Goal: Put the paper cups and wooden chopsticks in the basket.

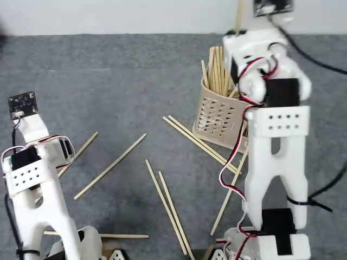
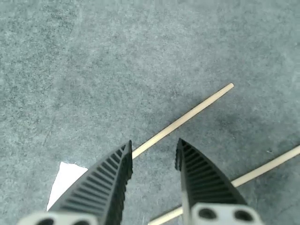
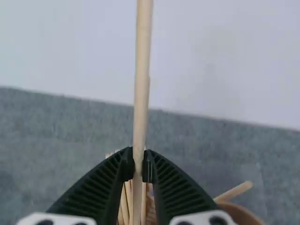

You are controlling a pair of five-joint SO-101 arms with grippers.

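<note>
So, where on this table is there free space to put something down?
The far left part of the mat is bare, between the back wall, the basket and the left arm. It is crowded in the near middle, where loose chopsticks lie between the left arm and the right arm, and beside the basket.

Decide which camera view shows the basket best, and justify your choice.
The high view: the basket shows its lattice wall and standing chopsticks, one side hidden by an arm. The right wrist view catches a sliver of rim beyond the right gripper.
</note>
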